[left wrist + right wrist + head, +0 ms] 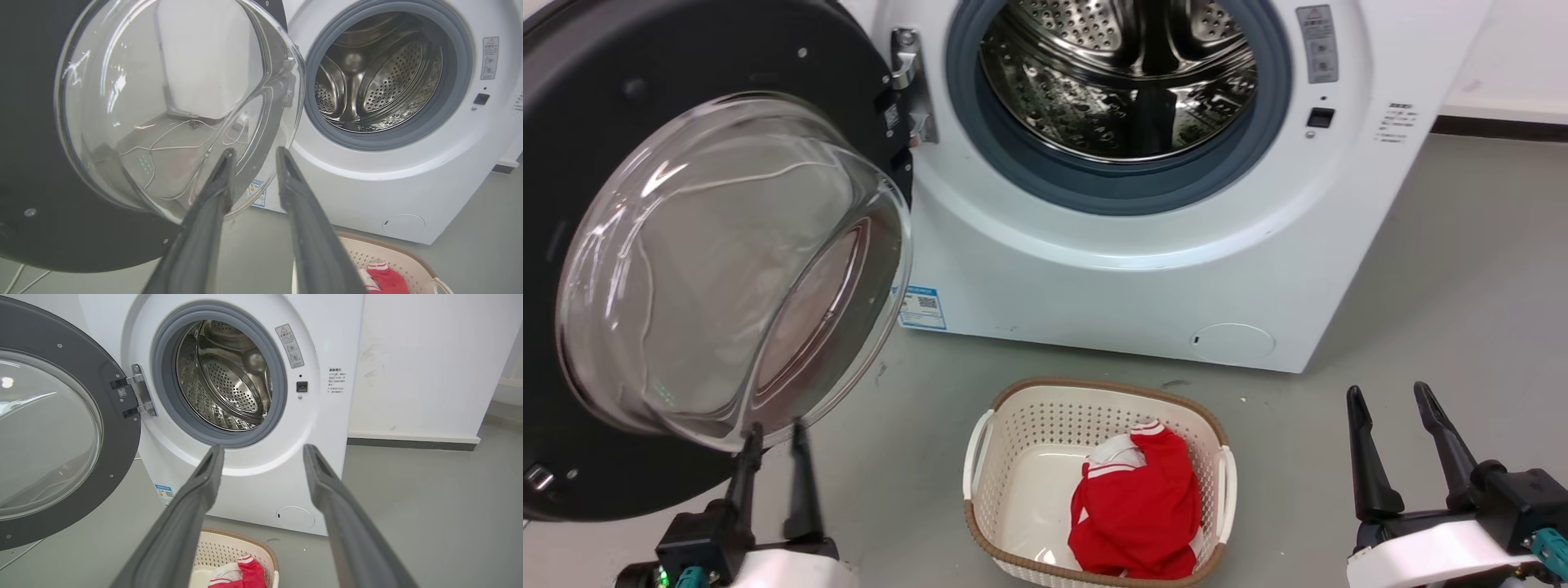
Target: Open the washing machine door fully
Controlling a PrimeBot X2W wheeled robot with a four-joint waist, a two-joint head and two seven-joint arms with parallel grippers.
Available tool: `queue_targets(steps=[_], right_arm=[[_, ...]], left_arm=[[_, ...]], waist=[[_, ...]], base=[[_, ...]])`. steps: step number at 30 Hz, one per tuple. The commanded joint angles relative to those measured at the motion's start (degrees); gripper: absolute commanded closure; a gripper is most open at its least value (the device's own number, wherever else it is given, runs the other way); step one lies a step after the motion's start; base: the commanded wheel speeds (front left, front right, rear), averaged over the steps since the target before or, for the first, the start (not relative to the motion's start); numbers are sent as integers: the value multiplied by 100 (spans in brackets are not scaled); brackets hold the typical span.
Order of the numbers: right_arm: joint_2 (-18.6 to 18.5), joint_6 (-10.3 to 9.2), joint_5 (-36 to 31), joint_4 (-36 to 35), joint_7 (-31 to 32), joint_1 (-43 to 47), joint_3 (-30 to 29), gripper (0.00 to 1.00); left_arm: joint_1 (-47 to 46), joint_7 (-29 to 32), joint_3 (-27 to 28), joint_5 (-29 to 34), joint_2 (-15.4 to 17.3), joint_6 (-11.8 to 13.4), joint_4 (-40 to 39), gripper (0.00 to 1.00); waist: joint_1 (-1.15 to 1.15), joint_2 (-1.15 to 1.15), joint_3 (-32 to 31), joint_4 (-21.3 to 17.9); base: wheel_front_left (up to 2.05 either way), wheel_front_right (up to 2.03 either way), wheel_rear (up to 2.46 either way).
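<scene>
The washing machine door (596, 106), a big black disc with a bulging clear glass bowl, hangs swung out to the left on its metal hinge (907, 82). It also shows in the left wrist view (36, 204) and right wrist view (118, 428). The white washing machine (1176, 278) has its steel drum (1119, 73) exposed inside a grey seal. My left gripper (774, 433) is open just below the glass bowl's lower rim, nothing between its fingers (212, 192). My right gripper (1388, 396) is open at the lower right, far from the door.
A beige laundry basket (996, 457) with a red and white garment (1139, 506) stands on the grey floor in front of the machine, between my grippers. A white wall with a dark skirting (408, 443) runs to the right of the machine.
</scene>
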Motion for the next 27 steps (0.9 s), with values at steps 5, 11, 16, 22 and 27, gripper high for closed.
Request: queue_targets(steps=[5,11,16,22,27], right_arm=[[9,-4,-107,-65,23,64,-27,0],[9,-4,-274,-165,20,-12,-53,0],[9,-4,-393,-298,55,-29,-111,0],[9,-4,-497,-467,125,42,-99,0],[10,-4,-490,-452,163,103,-28,0]], left_arm=[[-301,-14,-141,204,-15,-131,90,0],[-595,-15,-288,460,-15,-164,83,0],[-767,-15,-316,601,49,-176,97,0],[-800,-15,-291,635,43,-157,92,0],[-681,-15,-281,608,3,-125,121,0]], waist=[[0,0,-84,-389],[0,0,-101,-706],[0,0,-127,-860],[0,0,-154,-961],[0,0,-149,-993]], base=[[0,0,0],[0,0,0],[0,0,0],[0,0,0],[0,0,0]])
